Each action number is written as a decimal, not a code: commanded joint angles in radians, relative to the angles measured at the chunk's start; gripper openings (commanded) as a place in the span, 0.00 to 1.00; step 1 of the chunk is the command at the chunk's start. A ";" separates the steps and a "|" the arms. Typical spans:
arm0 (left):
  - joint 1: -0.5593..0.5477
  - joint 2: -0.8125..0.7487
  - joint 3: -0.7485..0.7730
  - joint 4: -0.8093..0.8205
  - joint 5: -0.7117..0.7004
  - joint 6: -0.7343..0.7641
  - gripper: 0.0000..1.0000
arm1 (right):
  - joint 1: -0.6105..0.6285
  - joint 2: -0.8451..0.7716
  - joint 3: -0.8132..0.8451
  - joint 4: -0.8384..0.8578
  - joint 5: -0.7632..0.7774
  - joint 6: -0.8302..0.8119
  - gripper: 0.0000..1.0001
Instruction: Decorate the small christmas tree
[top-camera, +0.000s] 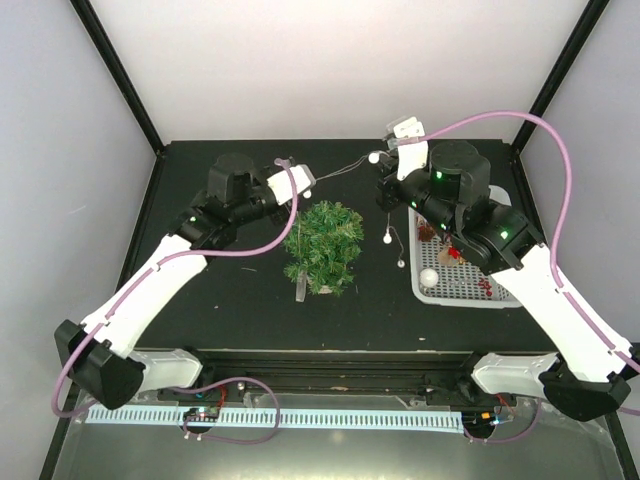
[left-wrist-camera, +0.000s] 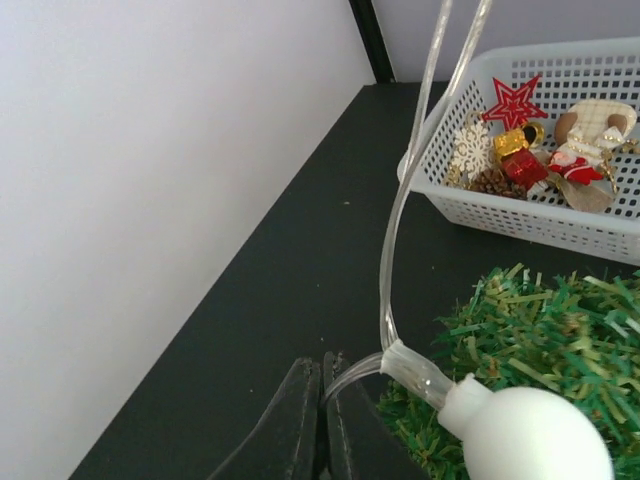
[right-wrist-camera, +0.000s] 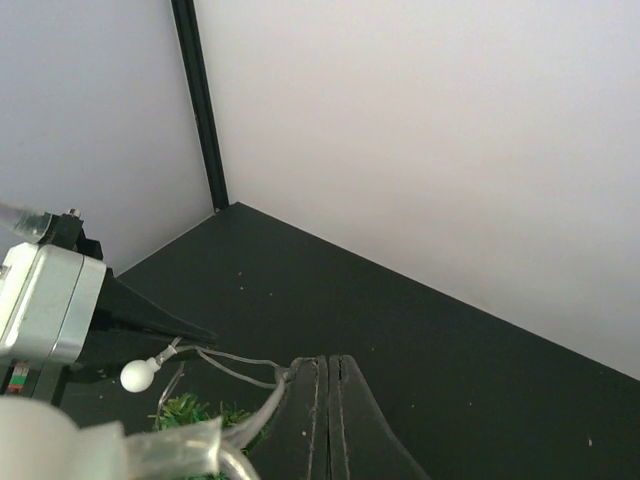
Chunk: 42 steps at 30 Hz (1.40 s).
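Small bushy dark-green artificial christmas tree (top-camera: 323, 245), mid-desk (top-camera: 220, 300), still bare: clear-wired white-bulb light string (left-wrist-camera: 525, 435) pinched by clenched left end effector (left-wrist-camera: 322, 425) and clenched right end effector (right-wrist-camera: 328, 400), undraped; assorted ornaments (left-wrist-camera: 515, 150) unhung in white plastic mesh basket (left-wrist-camera: 540, 215).

Walled by pale panels (top-camera: 330, 60) across top and sides of frame; braced by black corner posts (top-camera: 115, 70) at upper left and right; floored by matte black table (top-camera: 250, 320); evenly lit.
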 joint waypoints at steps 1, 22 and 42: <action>0.020 0.027 0.039 0.025 0.027 -0.055 0.04 | -0.031 0.002 -0.039 0.054 -0.039 0.008 0.01; 0.055 0.195 0.114 -0.023 0.092 -0.105 0.07 | -0.162 -0.092 -0.296 0.129 -0.101 0.088 0.01; 0.075 0.319 0.224 -0.143 0.162 -0.078 0.57 | -0.255 -0.035 -0.277 0.080 -0.105 0.174 0.01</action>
